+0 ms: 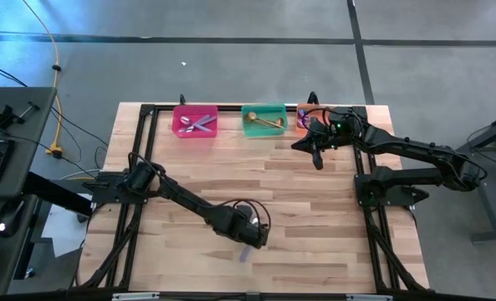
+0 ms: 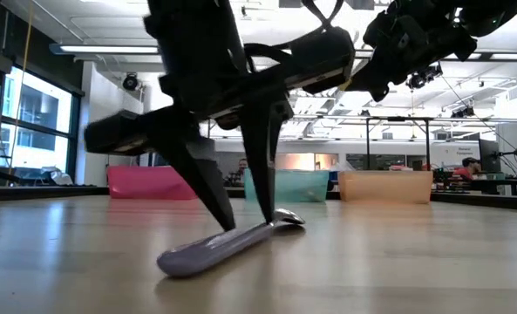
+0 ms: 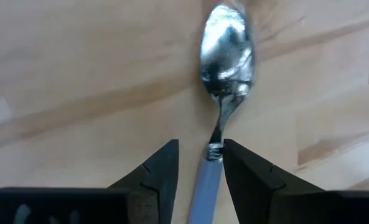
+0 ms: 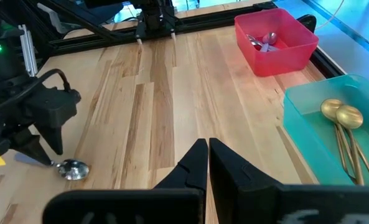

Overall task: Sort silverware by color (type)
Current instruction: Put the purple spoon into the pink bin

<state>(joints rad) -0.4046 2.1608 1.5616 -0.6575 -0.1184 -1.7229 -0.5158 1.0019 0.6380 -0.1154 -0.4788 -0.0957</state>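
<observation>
Lying between left gripper (image 3: 200,165) fingers, perhaps touching: spoon (image 3: 224,56) handle.

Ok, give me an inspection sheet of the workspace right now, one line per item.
Surface: wooden table, bare boards over most of it.
Job's things: one silver spoon with a pale handle lies flat on the table; silver-lavender spoons in the pink bin; gold spoons in the green bin.
Clutter: orange bin, contents partly hidden by the right arm.
Grippers: left hand open, fingers either side of the spoon's handle; right hand shut, empty, above the table by the orange bin.
Cables: yellow cable on the floor.
Surroundings: a person far behind.
</observation>
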